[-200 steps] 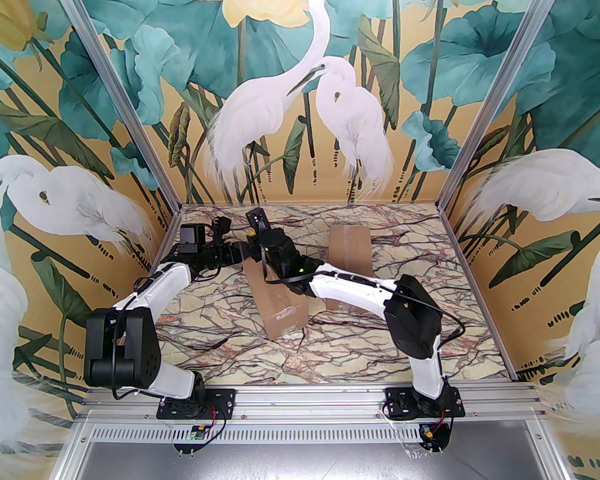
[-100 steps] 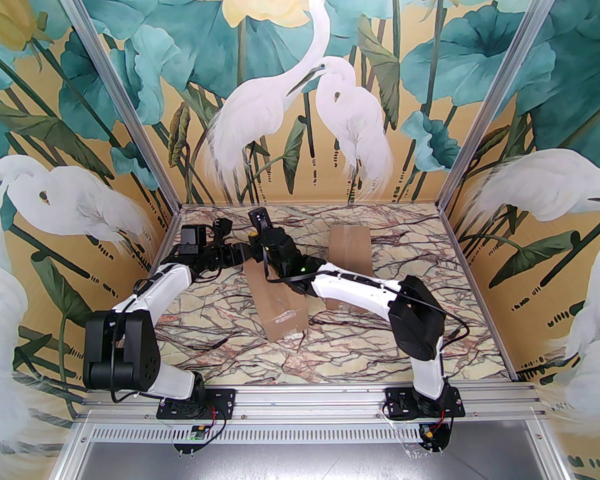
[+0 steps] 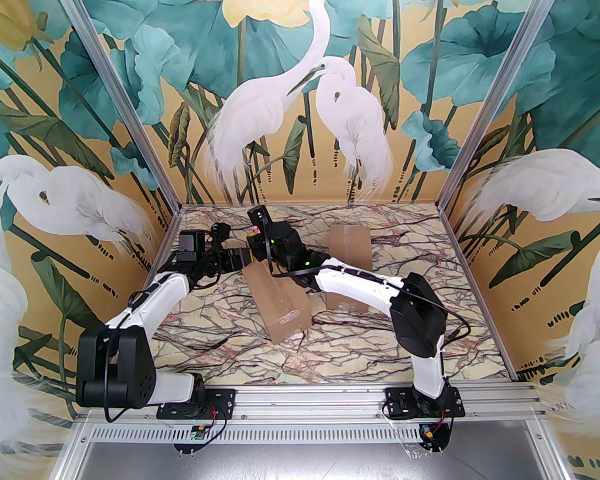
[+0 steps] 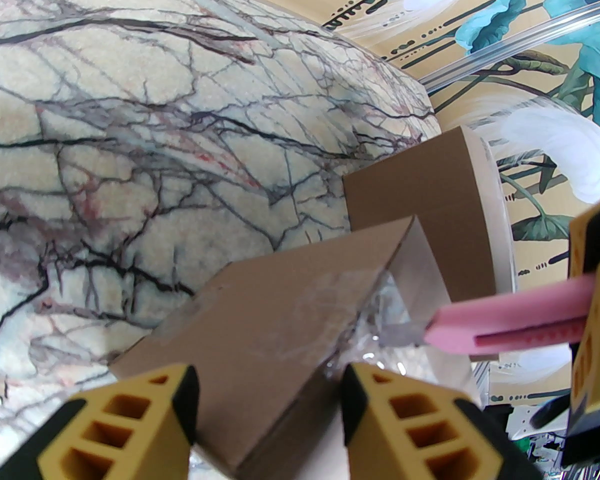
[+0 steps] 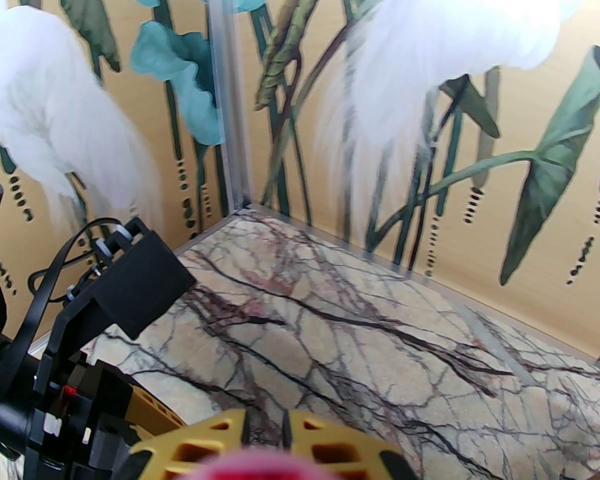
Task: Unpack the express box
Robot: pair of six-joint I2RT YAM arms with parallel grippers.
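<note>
The express box point(image 3: 278, 302), brown cardboard with clear tape, lies at the table's middle, its far end under both grippers. In the left wrist view one flap point(image 4: 280, 308) stands lifted with torn tape and clear plastic under it. My left gripper point(image 4: 270, 408) is open, its yellow fingers point(image 4: 145, 418) on either side of the flap's near corner without pinching it. My right gripper point(image 3: 254, 233) is shut on a pink utility knife point(image 4: 510, 323), whose blade tip points at the gap under the flap. In the right wrist view the knife is a red blur point(image 5: 265, 468) below the fingers.
A second sealed cardboard box point(image 3: 350, 250) lies at the back right, partly behind the right arm. The marble-patterned table point(image 3: 380, 348) is walled by painted panels on three sides. The left wrist's black camera block point(image 5: 140, 288) stands close beside the right gripper.
The left gripper's jaws have spread wider and its arm has drawn back a little. The box's far end has shifted slightly. The right gripper, still holding the knife, has edged to the right.
</note>
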